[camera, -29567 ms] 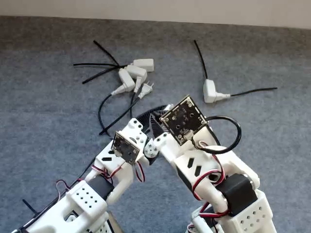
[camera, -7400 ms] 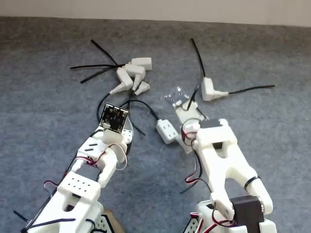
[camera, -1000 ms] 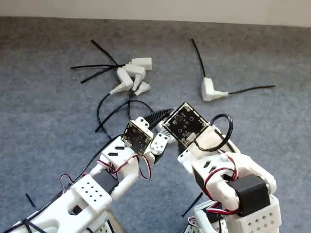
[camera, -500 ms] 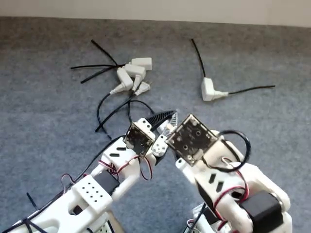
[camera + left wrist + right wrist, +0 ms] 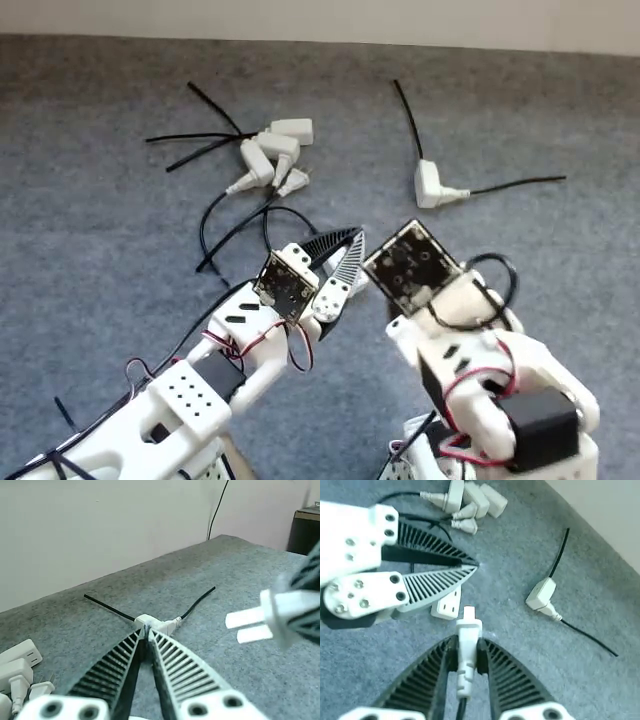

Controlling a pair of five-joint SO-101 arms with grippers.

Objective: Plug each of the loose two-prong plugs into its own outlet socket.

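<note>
Grey carpet-like mat [image 5: 100,250] covers the table in the high view. A pile of white plugs and outlet blocks [image 5: 270,155] sits at the far side, black cords too tangled to sort out, and a plug-and-outlet pair [image 5: 432,188] that looks joined lies well apart. The left gripper [image 5: 357,236] is pinched closed, and the right arm's wrist board [image 5: 412,265] covers whatever's under it. From the left wrist, those fingers meet at the tips with nothing between them, and a two-prong plug [image 5: 260,620] hangs mid-air, its body blurred and cut off at the edge. From the right wrist, the right gripper [image 5: 467,647] is clamped on that plug's body. One outlet block [image 5: 445,605] lies just beyond, partly covered by the left gripper's finger.
</note>
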